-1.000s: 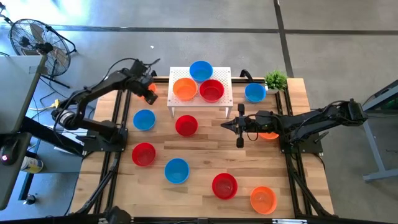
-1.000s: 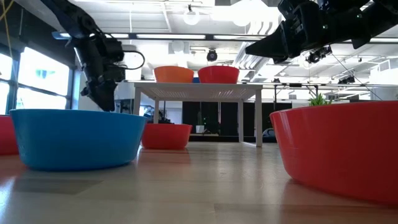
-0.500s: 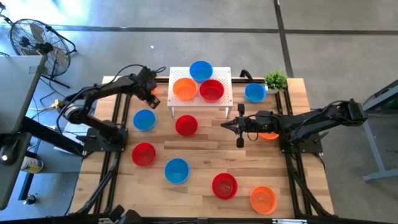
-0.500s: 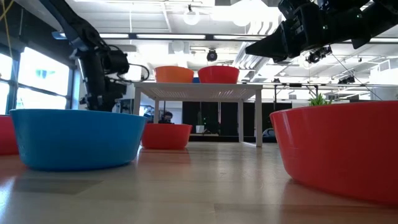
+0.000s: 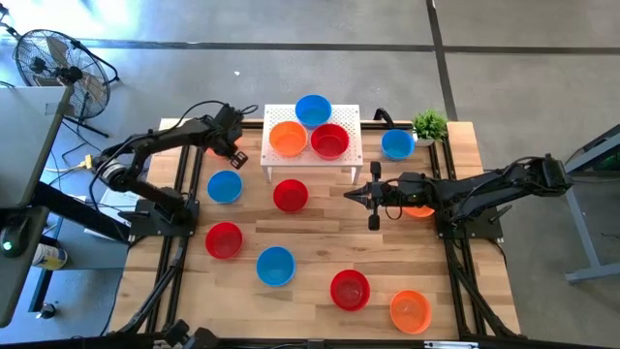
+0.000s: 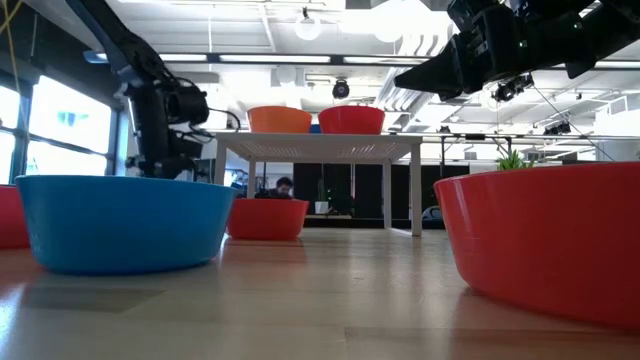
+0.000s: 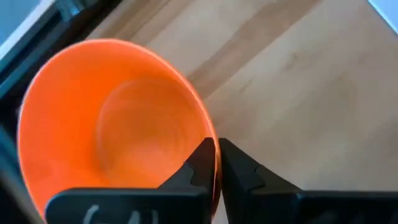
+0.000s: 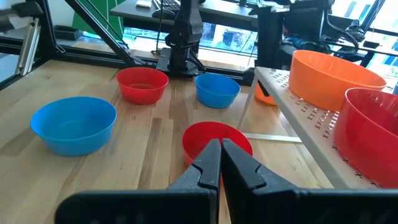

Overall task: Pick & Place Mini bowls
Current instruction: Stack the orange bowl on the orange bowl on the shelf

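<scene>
My left claw [image 7: 216,163] pinches the rim of a glossy orange plastic mini bowl [image 7: 112,121] near the bench's [image 5: 320,228] far left corner, ready for lifting; my right claw [image 5: 372,202] waits closed, mid-bench.

Orange bowl [image 7: 112,124] upright; rim apparently pinched.

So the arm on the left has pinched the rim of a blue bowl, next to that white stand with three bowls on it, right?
Not quite: the bowl is orange, not blue. The left wrist view shows the left end effector shut on the rim of an orange bowl. The rest holds: in the high view it sits beside the white stand, which carries three bowls.
</scene>
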{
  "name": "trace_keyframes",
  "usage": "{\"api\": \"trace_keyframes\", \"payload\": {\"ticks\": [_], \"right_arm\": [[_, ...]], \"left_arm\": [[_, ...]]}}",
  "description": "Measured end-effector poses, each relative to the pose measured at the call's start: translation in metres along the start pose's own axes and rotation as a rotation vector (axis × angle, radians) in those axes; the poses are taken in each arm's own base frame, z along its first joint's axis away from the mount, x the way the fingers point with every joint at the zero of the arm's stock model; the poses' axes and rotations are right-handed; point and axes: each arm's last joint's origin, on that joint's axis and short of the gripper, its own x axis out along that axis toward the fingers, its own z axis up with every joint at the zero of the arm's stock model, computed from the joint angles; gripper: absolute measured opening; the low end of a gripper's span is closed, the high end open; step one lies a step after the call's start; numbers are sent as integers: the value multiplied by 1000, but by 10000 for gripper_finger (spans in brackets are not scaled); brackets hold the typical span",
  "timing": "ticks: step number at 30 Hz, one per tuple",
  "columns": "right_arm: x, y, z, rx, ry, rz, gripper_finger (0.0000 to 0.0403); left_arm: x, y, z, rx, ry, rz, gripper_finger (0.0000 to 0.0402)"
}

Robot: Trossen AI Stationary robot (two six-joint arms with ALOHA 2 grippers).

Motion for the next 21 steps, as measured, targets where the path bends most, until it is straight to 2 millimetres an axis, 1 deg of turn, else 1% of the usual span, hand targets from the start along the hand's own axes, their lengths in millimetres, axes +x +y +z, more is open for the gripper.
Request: {"api": "trace_keyframes", "payload": {"ticks": [2,5,9,13,16,21], "right_arm": [[0,0,0,0,0,0,2],[0,0,0,0,0,0,1],[0,0,0,0,0,0,1],[0,0,0,0,0,0,2],[0,0,0,0,0,0,1],[0,0,0,0,0,0,2]], "left_arm": [[-14,2,-3,-3,-24,4,5],[-40,4,-7,-16,-74,6,6],[-82,9,-12,-33,-181,14,3],[-128,12,-16,-23,-288,-33,2],[-162,16,-12,15,-345,-69,2],[-218,22,4,100,-460,-77,1]]}}
